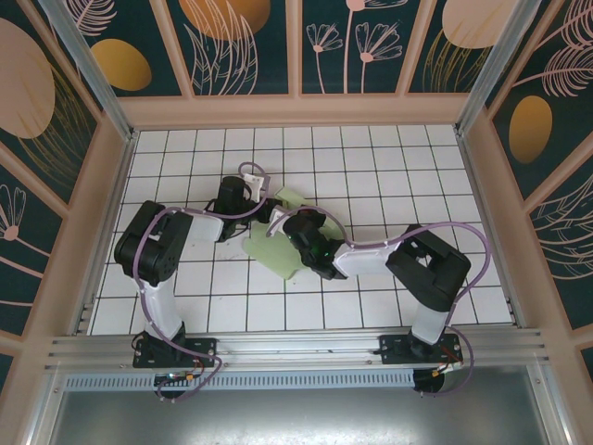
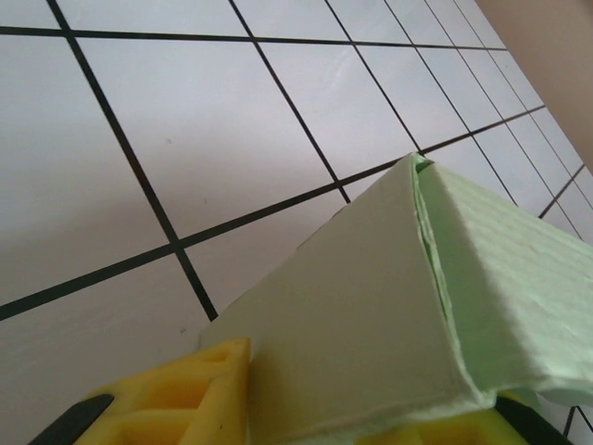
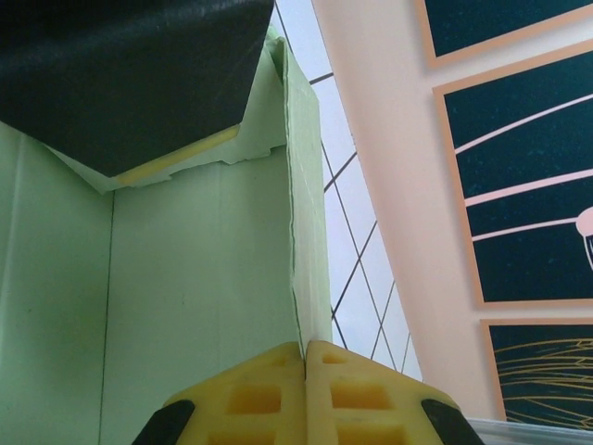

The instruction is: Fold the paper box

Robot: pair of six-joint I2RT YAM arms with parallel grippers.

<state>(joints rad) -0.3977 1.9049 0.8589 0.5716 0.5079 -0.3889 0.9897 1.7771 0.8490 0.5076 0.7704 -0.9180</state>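
The paper box (image 1: 276,246) sits between both hands — right gripper (image 3: 306,357) pinched shut on its upright wall, left gripper (image 2: 361,403) seemingly clamped on a folded corner — so press that crease square, gently, without tearing.

The box (image 2: 371,315) was thin matt card, pale green, faintly ribbed on one face and fuzzy along its cut edges. The right claw (image 3: 306,357) was moulded yellow plastic with a dull finish. The surface (image 1: 371,176) was smooth white tile with a soft sheen, and the rail (image 1: 296,345) was brushed metal.
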